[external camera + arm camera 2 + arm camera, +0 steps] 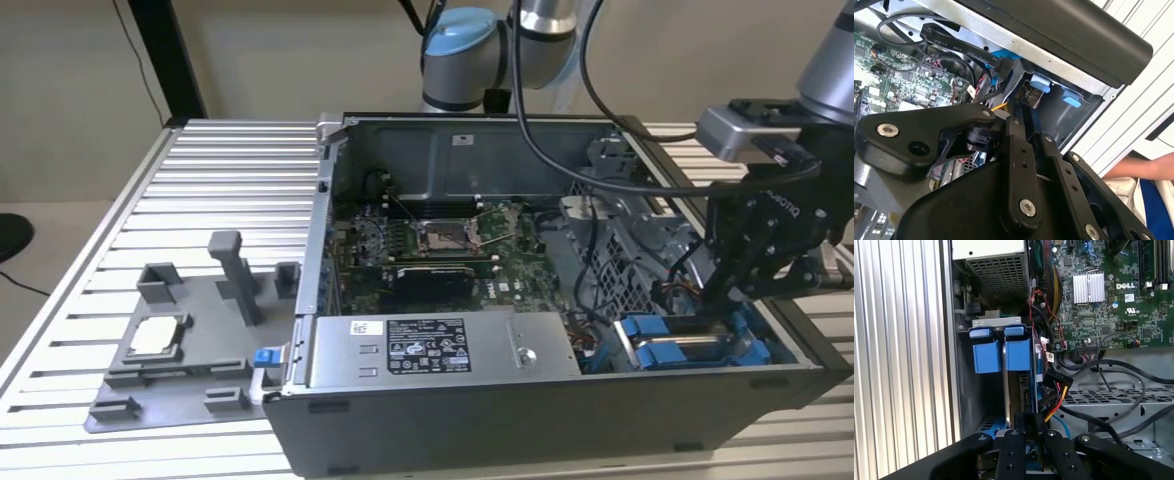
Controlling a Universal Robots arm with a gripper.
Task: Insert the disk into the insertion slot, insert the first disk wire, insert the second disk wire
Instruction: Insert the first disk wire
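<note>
Ribbed metal table (200,170) carries the open computer case (534,420), where I judge the disk (1018,357) seated in the slot (966,390) at its corner, wire plug (1054,382) loose beside it, gripper (1027,425) just above, its grip unclear to me.

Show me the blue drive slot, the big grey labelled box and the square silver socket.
insertion slot (650,328), exterior view, on a blue plastic tab.
grey box (447,347), exterior view, on its black-and-white label.
processor socket (442,237), exterior view, on its square silver middle.
</note>
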